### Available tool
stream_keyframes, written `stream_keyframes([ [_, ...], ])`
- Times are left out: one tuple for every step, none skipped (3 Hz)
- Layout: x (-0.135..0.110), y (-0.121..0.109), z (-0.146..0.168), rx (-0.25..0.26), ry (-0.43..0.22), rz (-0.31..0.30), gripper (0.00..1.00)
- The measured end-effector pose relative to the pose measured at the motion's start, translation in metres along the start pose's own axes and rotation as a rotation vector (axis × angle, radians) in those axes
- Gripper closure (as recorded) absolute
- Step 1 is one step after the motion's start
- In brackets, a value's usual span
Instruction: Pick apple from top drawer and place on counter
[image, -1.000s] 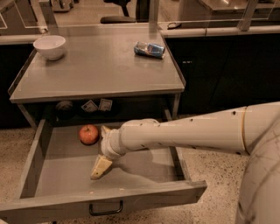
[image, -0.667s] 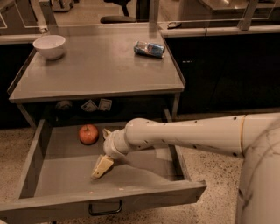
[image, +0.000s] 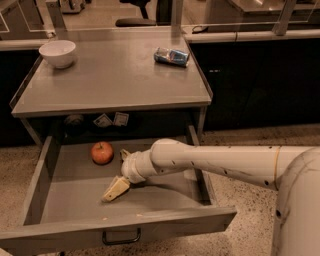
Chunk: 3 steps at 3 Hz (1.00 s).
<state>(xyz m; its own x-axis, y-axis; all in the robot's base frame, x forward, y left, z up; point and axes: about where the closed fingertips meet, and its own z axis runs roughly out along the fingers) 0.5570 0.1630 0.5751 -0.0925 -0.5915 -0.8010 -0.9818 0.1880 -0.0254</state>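
Observation:
The apple (image: 102, 152) is red-orange and lies in the back left part of the open top drawer (image: 70, 212), a grey metal drawer with a black handle on its front. My gripper (image: 116, 175) is inside the drawer, just right of the apple and apart from it. It is open: one pale finger (image: 115, 189) points down-left at the drawer floor, and the other finger (image: 124, 154) is near the apple's right side. The counter (image: 115, 80) is the grey tabletop above the drawer.
A white bowl (image: 57, 52) stands at the counter's back left. A blue crumpled packet (image: 171, 56) lies at its back right. Small items sit on the shelf behind the drawer (image: 112, 120). Dark cabinets with a pale rail (image: 255, 36) stand to the right.
My arm has edged slightly to the right in the drawer. The gripper stays open near the apple, and the apple has not moved.

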Motion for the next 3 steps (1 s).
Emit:
stream_keyframes([
  [-0.0186, 0.0025, 0.0064, 0.047, -0.019, -0.049, 0.00],
  [-0.0186, 0.0025, 0.0065, 0.047, -0.019, -0.049, 0.00],
  [-0.0249, -0.0054, 0.0120, 0.086, -0.053, -0.068, 0.00],
])
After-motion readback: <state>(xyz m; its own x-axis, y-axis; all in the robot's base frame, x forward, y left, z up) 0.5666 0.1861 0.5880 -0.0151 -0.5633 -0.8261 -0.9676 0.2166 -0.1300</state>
